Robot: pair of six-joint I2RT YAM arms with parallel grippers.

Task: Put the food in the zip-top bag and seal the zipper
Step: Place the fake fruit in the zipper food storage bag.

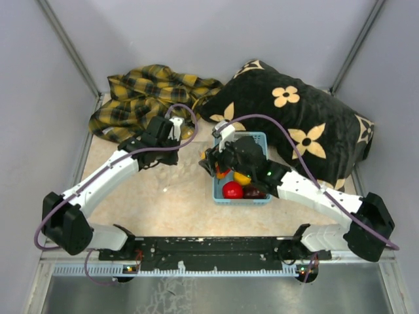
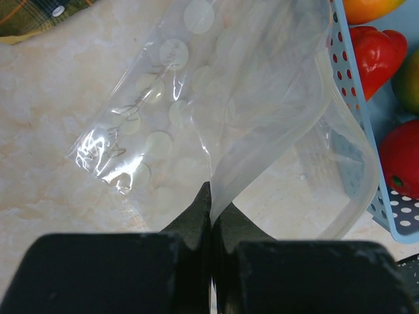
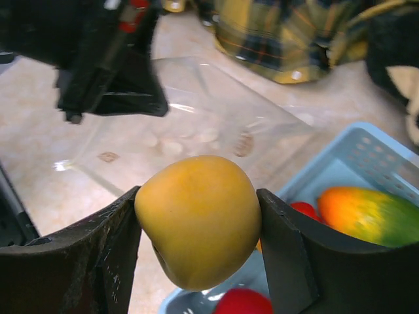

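We see the left gripper (image 2: 211, 199) with its jaws pressed together on the edge of the clear plastic zip-top bag printed with white dots (image 2: 222, 91). It pinches a fold of film at the six o'clock side of the left wrist view. From there the bag spreads toward twelve o'clock, partly lying on the beige marbled table top (image 2: 59, 144). Its three o'clock side reaches the wall of the light-blue perforated plastic basket (image 2: 353, 91). We cannot make out the zipper strip or its slider in any view.

The right gripper (image 3: 198, 226) is clamped on a round orange-yellow glossy toy fruit (image 3: 193, 203). One dark jaw sits at nine o'clock of it and the other at three o'clock, both touching its skin. In the right wrist view this fruit is held near the basket's edge, with the bag lying beyond it at twelve o'clock.

Inside the basket we see an elongated green-to-orange piece (image 3: 370, 212), a red fruit (image 1: 232, 190) and a dark maroon fruit (image 1: 254, 192).

In the top view a yellow-and-black plaid cloth (image 1: 150, 91) lies at ten o'clock of the basket. A black cushion with cream flowers (image 1: 294, 118) lies just behind the basket at one o'clock
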